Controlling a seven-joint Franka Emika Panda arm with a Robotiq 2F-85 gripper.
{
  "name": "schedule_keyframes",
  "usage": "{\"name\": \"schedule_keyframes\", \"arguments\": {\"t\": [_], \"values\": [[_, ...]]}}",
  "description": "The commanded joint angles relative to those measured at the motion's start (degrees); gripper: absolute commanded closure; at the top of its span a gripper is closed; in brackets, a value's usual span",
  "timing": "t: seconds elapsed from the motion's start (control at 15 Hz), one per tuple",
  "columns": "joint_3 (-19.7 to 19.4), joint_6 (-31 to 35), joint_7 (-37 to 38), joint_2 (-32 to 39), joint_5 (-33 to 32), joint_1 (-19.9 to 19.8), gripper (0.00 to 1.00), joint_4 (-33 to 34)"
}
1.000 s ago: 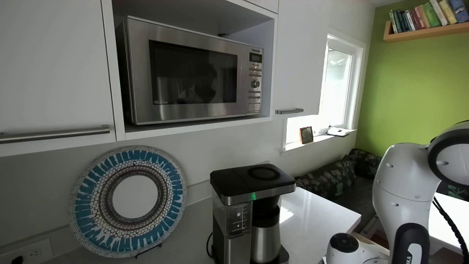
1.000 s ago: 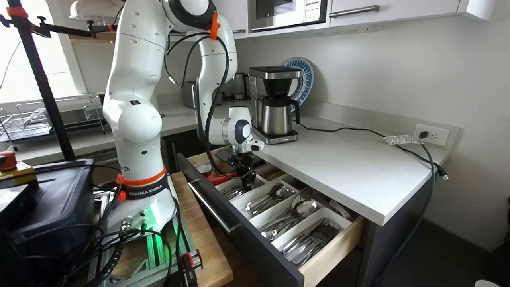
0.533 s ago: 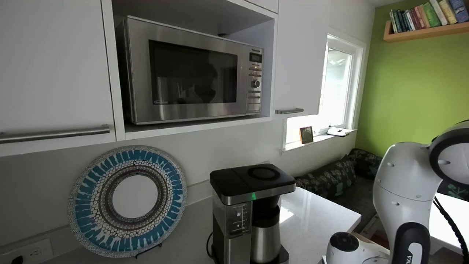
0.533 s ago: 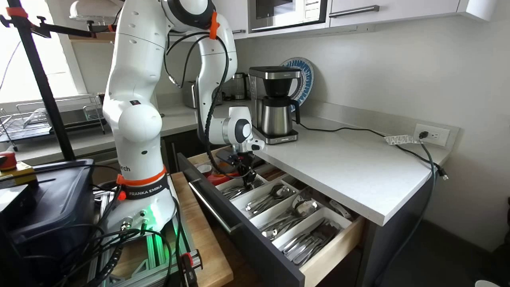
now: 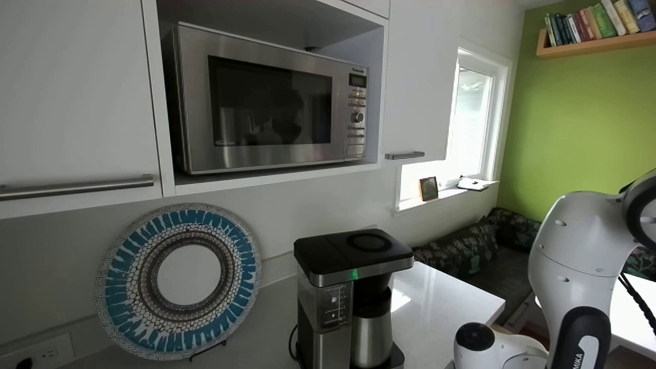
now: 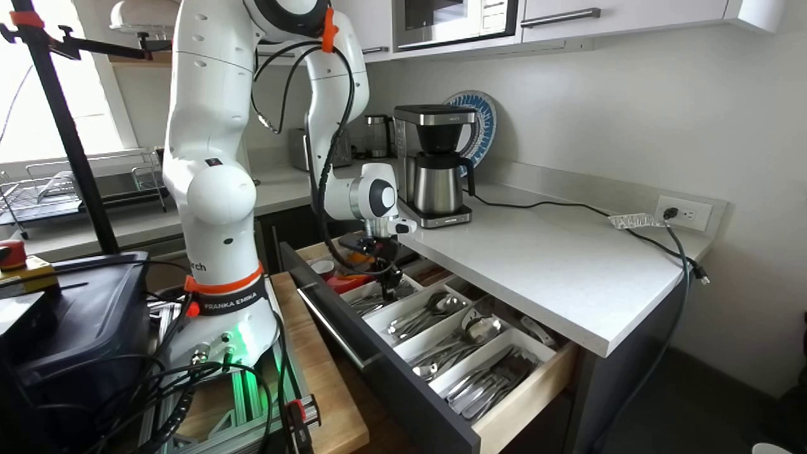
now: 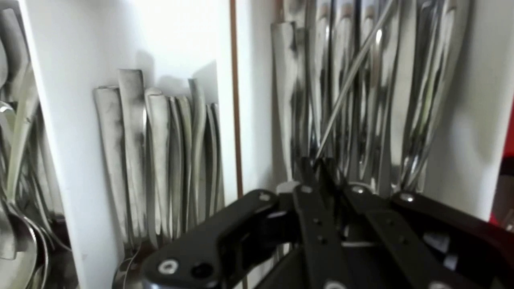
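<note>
My gripper [image 7: 320,162] is nearly fully shut in the wrist view. A thin metal knife [image 7: 355,70], seen edge-on, slants up and right from between its fingertips. Other knives [image 7: 341,44] lie lengthwise below it in a white tray compartment [image 7: 482,100]; their lower parts are hidden behind the gripper. Left of that compartment, more cutlery handles [image 7: 160,160] stand in the neighbouring white compartment. In an exterior view the gripper [image 6: 389,293] points down into the far cutlery compartment of the open drawer [image 6: 416,394]. The held knife is too small to make out there.
Compartments with spoons [image 6: 435,309] and forks [image 6: 492,384] lie nearer the camera. Red items [image 6: 348,282] and a white cup [image 6: 324,269] sit beyond the gripper. The countertop [image 6: 542,252] overhangs the drawer's back, with a coffee maker [image 6: 438,170] on it.
In the last half second the arm has shifted slightly left and up in the view of the drawer, the wrist and gripper rising a little. Before that it barely moved.
</note>
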Motion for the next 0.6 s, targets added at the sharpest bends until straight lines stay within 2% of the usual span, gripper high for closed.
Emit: {"name": "schedule_keyframes", "arguments": {"t": [0.0, 0.27, 0.33, 0.47, 0.53], "values": [[0.4, -5.2, -1.1, -4.4, 0.8, 0.0, 0.97, -1.6], [0.6, -7.7, -1.2, -5.7, 0.5, 0.1, 0.97, -1.0], [0.6, -7.7, -0.8, -5.6, 0.3, 0.3, 0.66, -0.8], [1.4, -6.1, -1.6, -4.3, 1.2, 0.2, 0.56, -0.3], [1.7, -5.9, -1.6, -3.5, 1.1, 0.3, 0.47, 0.1]]}}
